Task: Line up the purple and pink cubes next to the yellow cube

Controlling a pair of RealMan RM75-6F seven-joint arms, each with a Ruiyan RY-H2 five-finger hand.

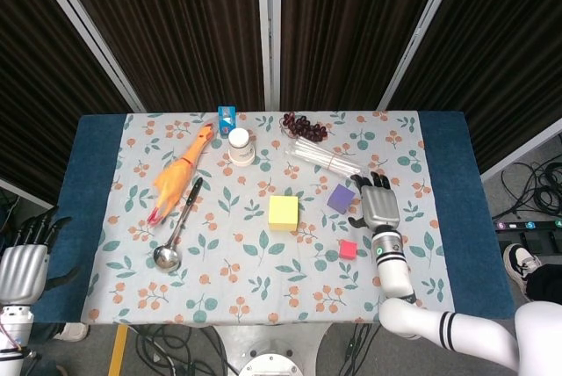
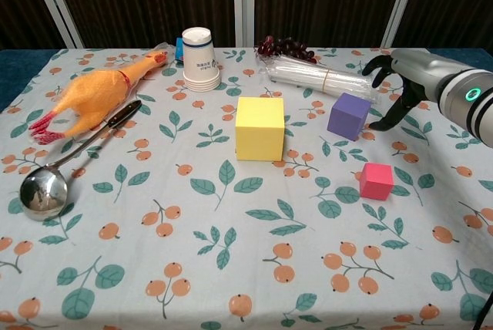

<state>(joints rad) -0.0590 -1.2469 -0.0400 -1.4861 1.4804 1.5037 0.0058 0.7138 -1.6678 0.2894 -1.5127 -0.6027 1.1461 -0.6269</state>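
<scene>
Right hand: I see my right hand [image 1: 379,206] above the cloth just right of the purple cube [image 1: 341,198], fingers spread and lightly curved, nothing in them. From the chest view the hand [image 2: 400,83] is apart from the cube, thumb reaching down toward the cloth.
Left hand: my left hand [image 1: 22,262] sits off the table's left edge, low in the head view; fingers look apart and empty, though it is small at the frame edge and I can't be sure.
Yellow cube: the yellow cube [image 2: 259,128] stands flat near the middle of the tablecloth [image 2: 231,268].
Purple cube: right of the yellow one with a clear gap of cloth between, turned a little off square to it in the head view.
Pink cube: the pink cube [image 2: 376,180] lies nearer my side than the purple one, right of the yellow cube and apart from both.
Behind the cubes: a bundle of clear straws [image 2: 323,78] lies along the back, with dark grapes [image 2: 285,46] beyond it and a stack of paper cups [image 2: 199,60] to the left.
Left side: a rubber chicken [image 2: 92,95] lies beside a metal ladle [image 2: 54,180], both well apart from the cubes.
</scene>
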